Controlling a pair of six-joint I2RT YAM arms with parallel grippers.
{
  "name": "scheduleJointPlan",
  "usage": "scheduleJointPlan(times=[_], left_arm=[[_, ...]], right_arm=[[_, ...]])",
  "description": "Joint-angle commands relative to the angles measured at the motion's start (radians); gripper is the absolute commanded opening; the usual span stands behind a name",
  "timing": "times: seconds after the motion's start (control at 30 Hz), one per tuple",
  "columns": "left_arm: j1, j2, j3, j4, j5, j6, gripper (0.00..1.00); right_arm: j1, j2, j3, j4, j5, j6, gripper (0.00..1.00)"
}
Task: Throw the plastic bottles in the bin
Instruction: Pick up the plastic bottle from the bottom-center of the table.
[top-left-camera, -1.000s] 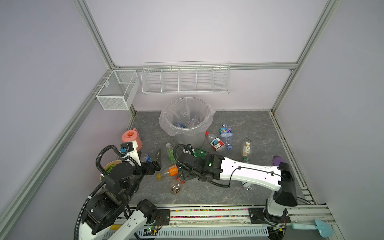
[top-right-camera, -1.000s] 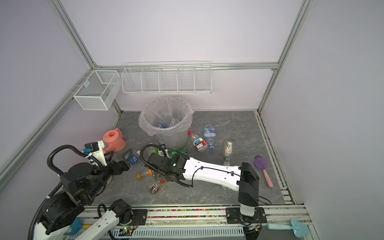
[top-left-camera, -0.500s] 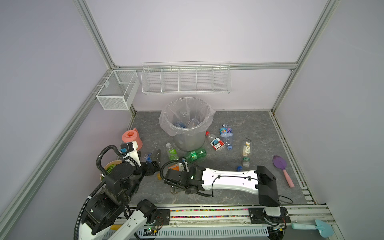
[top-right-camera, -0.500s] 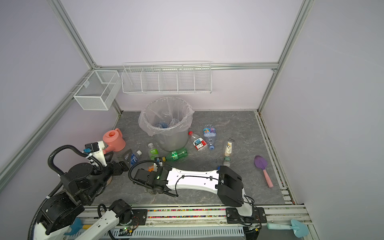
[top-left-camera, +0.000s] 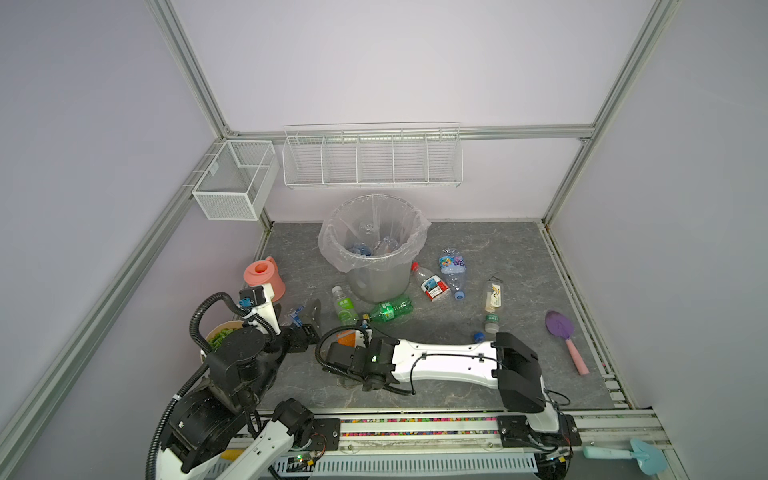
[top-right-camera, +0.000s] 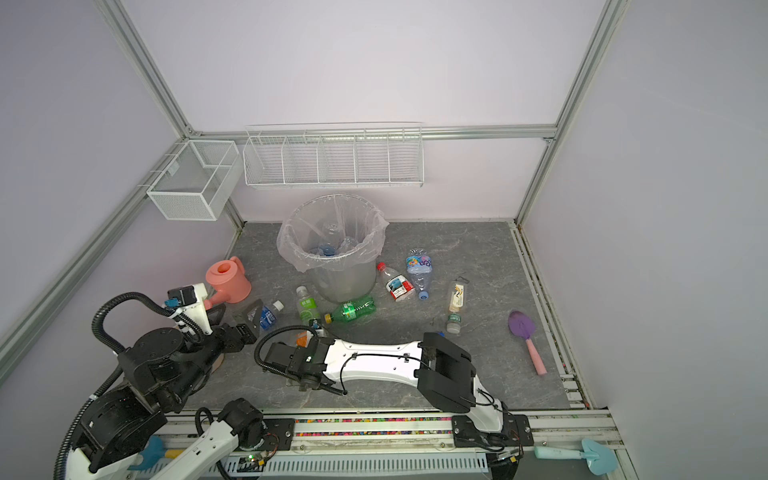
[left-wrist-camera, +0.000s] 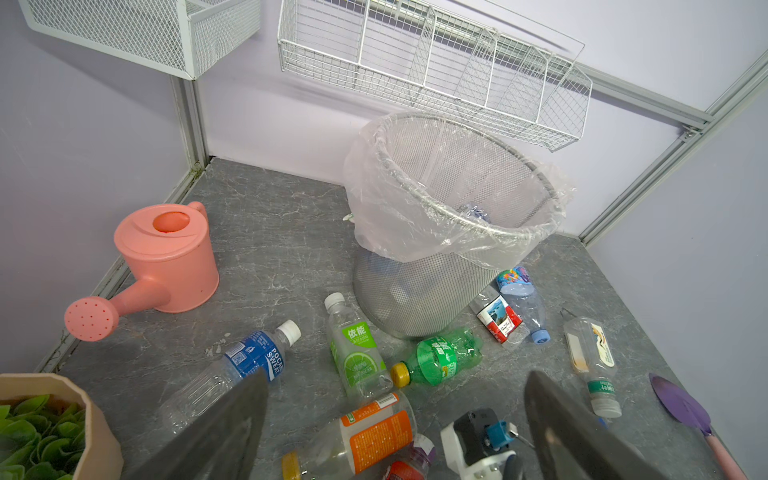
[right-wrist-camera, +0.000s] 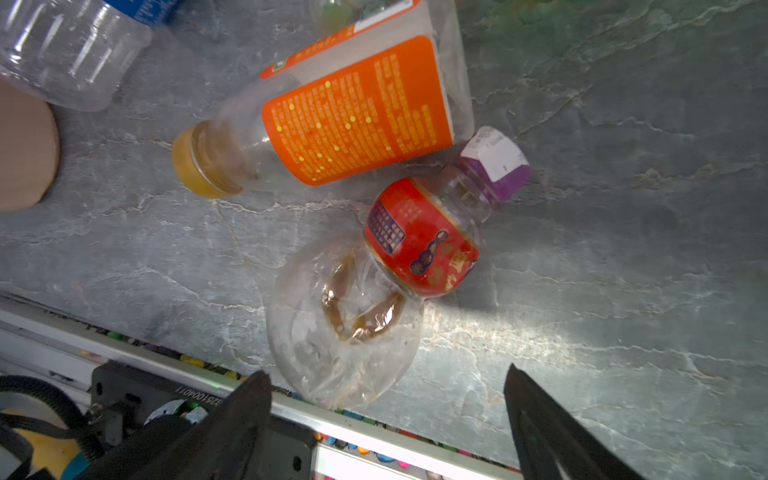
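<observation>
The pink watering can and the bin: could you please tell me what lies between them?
Only bare grey floor between watering can and bin, seen in the left wrist view.

In both top views the right arm hides most of the orange-labelled bottle and nearly all of the crushed red-labelled bottle near the front edge of the surface. The bottles inside the bin blur behind its bag, too unclear to count. The right wrist view's edge cuts off the blue-labelled bottle.
</observation>
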Motion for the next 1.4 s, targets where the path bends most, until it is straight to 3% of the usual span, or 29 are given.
scheduleJointPlan(times=[0.0, 0.57, 1.0, 1.2, 1.37], left_arm=[[-0.001, -0.013, 0.023, -0.040, -0.009, -0.010, 0.96], [-0.001, -0.025, 0.020, -0.047, -0.007, -0.007, 0.96], [-0.001, -0.033, 0.022, -0.053, -0.006, -0.001, 0.96], [0.000, -0.038, 0.020, -0.057, -0.008, 0.001, 0.96], [0.000, -0.032, 0.018, -0.046, -0.002, 0.001, 0.96]], right_arm=[[0.002, 0.040, 0.028, 0.019, -0.007, 0.044, 0.91], [-0.007, 0.147, 0.043, 0.026, -0.055, 0.063, 0.92], [-0.010, 0.113, -0.062, 0.024, -0.056, 0.097, 0.92], [-0.010, 0.050, -0.180, 0.056, -0.050, 0.117, 1.00], [-0.002, 0.006, -0.218, 0.023, -0.013, 0.119, 0.91]])
